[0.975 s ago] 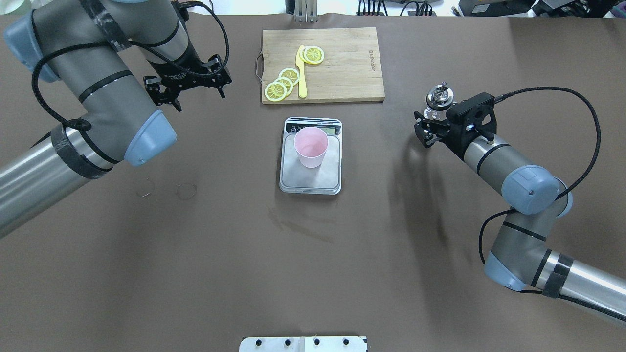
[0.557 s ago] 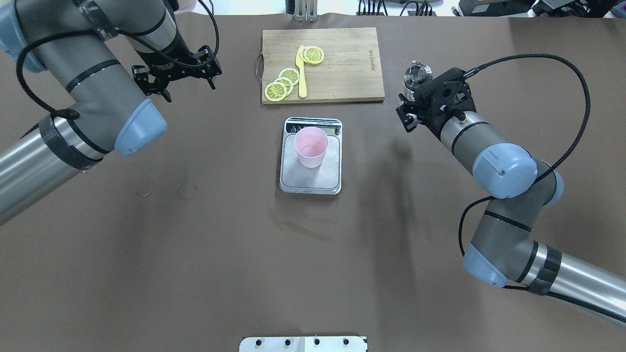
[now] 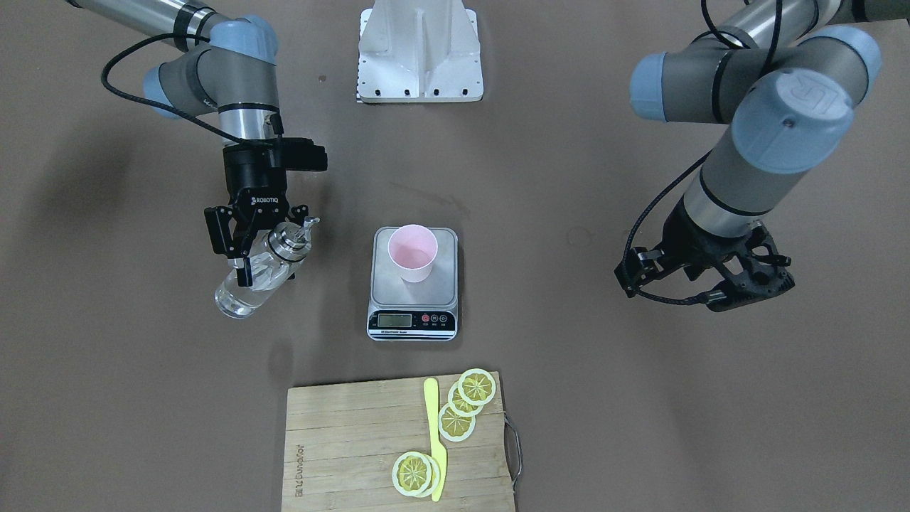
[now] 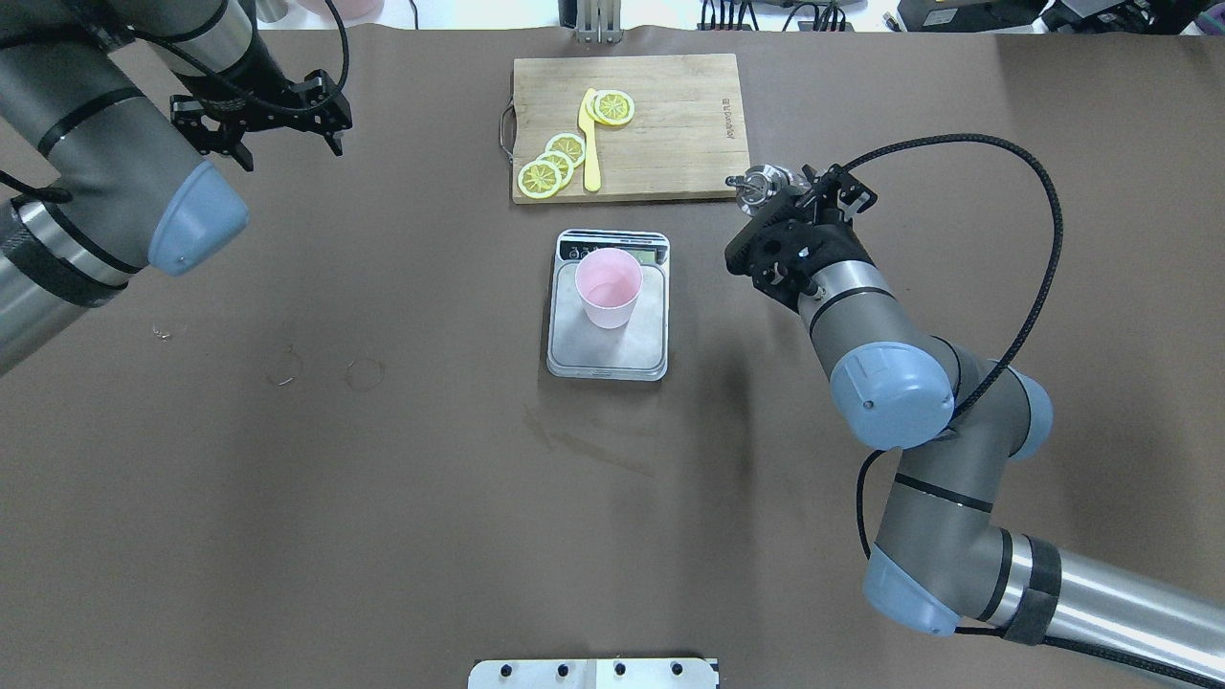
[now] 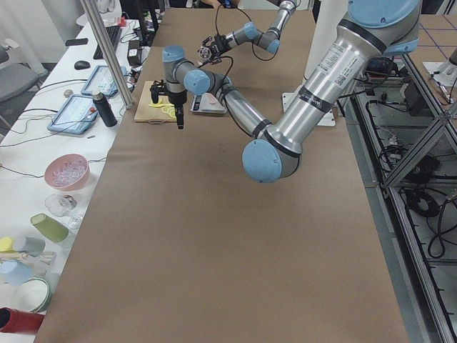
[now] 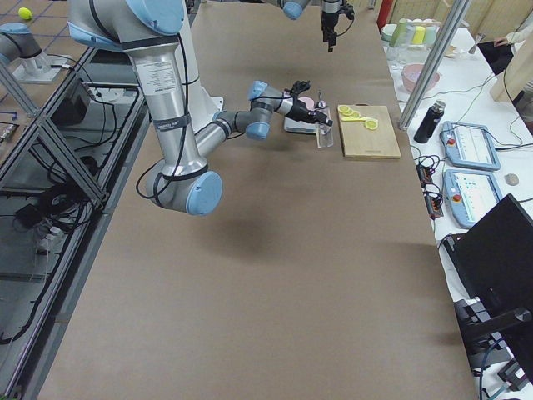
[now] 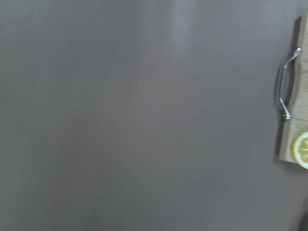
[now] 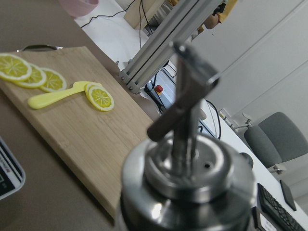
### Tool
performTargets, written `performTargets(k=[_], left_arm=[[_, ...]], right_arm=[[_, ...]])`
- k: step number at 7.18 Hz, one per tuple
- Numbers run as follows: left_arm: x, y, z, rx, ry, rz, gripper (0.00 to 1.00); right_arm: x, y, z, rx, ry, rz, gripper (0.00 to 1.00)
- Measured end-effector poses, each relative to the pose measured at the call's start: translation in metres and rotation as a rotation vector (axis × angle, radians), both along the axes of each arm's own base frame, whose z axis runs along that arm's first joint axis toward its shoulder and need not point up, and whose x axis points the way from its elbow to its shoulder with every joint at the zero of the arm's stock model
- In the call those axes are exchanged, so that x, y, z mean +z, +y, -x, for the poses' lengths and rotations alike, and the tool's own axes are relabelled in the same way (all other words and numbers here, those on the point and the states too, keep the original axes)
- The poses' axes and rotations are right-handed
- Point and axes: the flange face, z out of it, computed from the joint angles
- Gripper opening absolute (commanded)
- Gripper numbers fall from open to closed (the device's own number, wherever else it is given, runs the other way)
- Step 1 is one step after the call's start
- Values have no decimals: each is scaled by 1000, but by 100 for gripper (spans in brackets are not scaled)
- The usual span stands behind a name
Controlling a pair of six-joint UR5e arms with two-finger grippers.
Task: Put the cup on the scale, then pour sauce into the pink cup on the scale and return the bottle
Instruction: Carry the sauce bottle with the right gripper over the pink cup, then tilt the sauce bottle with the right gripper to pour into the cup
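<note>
Brown paper-covered table [image 4: 478,498], robot lab, shelving and desks at the far edge; 2 arms at work. The pink cup [image 4: 609,287] stands upright on the silver scale [image 4: 612,349] at centre, toward the display end. The right gripper [image 3: 249,259] has its fingers clamped on the glass bottle [image 3: 242,295] just below the metal pourer cap, holding it tilted in the air to the right of the scale, apart from the cup, the cap end nearer the cup. The left gripper [image 4: 290,153] hangs far left, fingers apart and empty. Beyond the scale, a cutting board [image 4: 670,115] carries lemon slices [image 4: 565,148] and a yellow knife [image 4: 590,144]. The bottle is likely rigid, smooth and breakable, its liquid shifting on tilt; a firm hold on the body suits it; the cup looks light and easily knocked.
</note>
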Motion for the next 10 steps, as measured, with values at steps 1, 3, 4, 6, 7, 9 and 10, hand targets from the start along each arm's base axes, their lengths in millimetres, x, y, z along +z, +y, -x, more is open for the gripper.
performTargets(k=[1,3,4,6,7,9,10], left_arm=[[8,-2,6,5,-8,-4,98],[22,-3,11,16,-21,-4,98],[27,-3,11,18,-26,0,98],[36,-2,12,19,-33,10,98],[39,-3,12,19,-36,14,98],[43,-4,12,21,-41,20,98],[47,-6,10,22,-44,23,98]], right_arm=[[-2,11,13,6,132,-32,0],[-23,31,43,15,358,-83,0],[-33,41,57,16,429,-96,0],[-38,49,69,16,538,-111,0],[-38,50,71,15,583,-121,0],[-46,41,71,27,605,-126,0],[-50,33,71,40,603,-123,0]])
